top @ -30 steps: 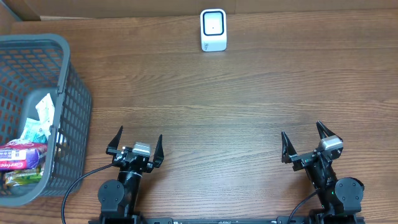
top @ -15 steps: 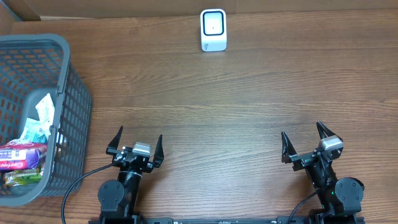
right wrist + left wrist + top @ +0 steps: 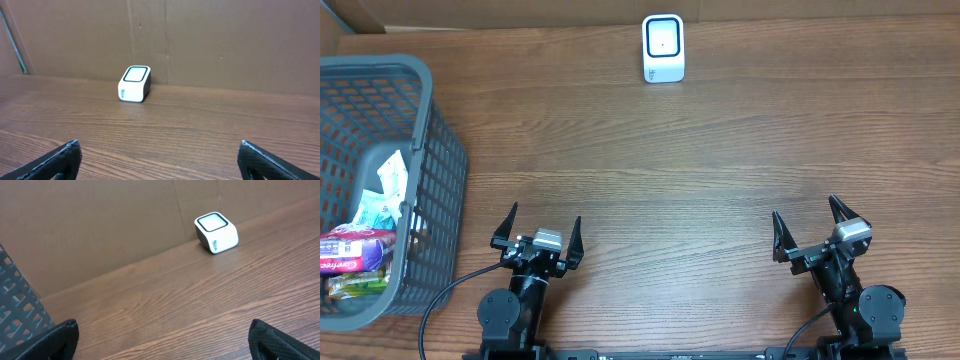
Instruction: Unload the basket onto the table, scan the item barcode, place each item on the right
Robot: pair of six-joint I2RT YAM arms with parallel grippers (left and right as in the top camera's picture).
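Overhead view: the left gripper (image 3: 543, 218) has its two black fingers (image 3: 507, 222) spread to full width, with nothing between them and nothing touching them. The right gripper (image 3: 804, 212) is in the same state: fingers wide apart, holding nothing. Both grippers sit near the front edge of the brown wood-grain table (image 3: 670, 170), well apart from each other, fingertips directed toward the far edge.

Left wrist view: the fingers (image 3: 55, 341) appear as dark shapes in the two lower corners, with only bare table surface between them. Right wrist view: the fingers (image 3: 57, 159) frame bare table in the same way.

The white box-shaped barcode scanner (image 3: 663, 48), with a dark-bordered window on its top face, stands at the far edge of the table, just in front of the brown cardboard backdrop (image 3: 100, 220). It is well apart from both grippers.

The grey plastic mesh basket (image 3: 442, 180) stands at the left side of the table, just beside the left arm. The packaged items (image 3: 360, 250) lie inside it: a white and teal packet, a purple and red packet and a green packet, piled together. No barcode is legible on them. A black cable (image 3: 445, 298) runs from the base of the left arm.
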